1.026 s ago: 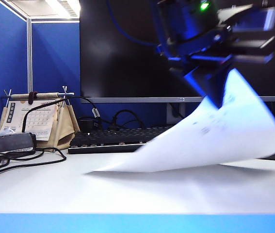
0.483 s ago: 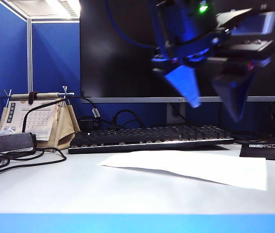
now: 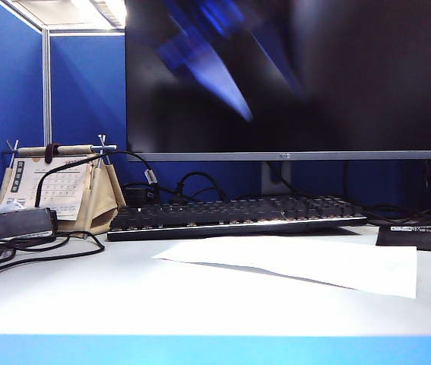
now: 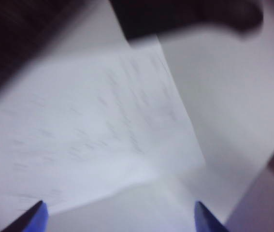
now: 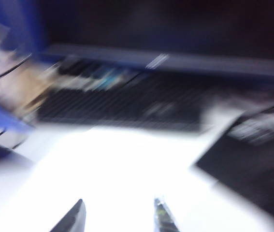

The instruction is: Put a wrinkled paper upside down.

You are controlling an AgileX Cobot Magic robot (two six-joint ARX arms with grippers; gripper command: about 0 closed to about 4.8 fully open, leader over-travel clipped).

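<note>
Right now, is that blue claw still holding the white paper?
Apart. The exterior view shows the left gripper blurred high before the monitor, while the wrinkled paper lies flat on the desk.

The wrinkled paper (image 3: 306, 262) lies on the table (image 3: 124, 304) — before the keyboard (image 3: 234, 217).

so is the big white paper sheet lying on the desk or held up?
Lying on the desk: the large white creased paper sheet rests before the black keyboard, nothing gripping it. The left claw hangs open above it.
</note>
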